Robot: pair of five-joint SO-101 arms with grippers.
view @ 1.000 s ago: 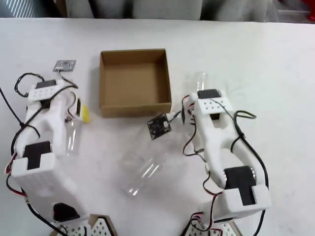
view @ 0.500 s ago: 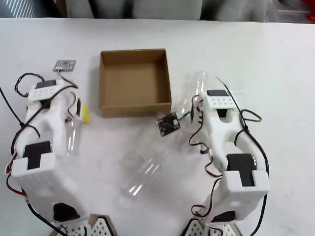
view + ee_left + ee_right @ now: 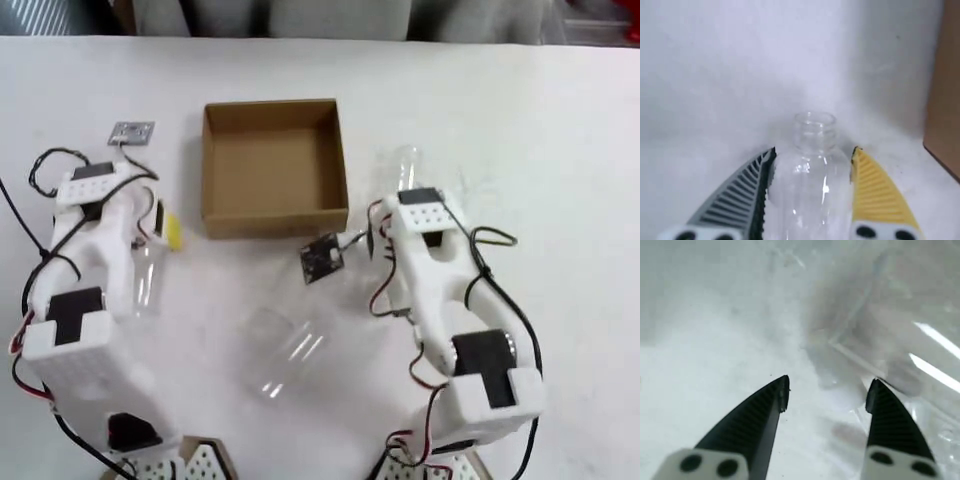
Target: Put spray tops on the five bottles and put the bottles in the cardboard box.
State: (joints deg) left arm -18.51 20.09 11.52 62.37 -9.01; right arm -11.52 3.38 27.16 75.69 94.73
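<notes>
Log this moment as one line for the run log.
left gripper: shut on uncapped bottle | right gripper: open, by clear bottle on table | cardboard box: no bottles inside yet

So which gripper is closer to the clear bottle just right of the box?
Right. The right gripper, open, is just beside the clear bottle. The left gripper is across the cardboard box from it, shut on a second bottle.
</notes>
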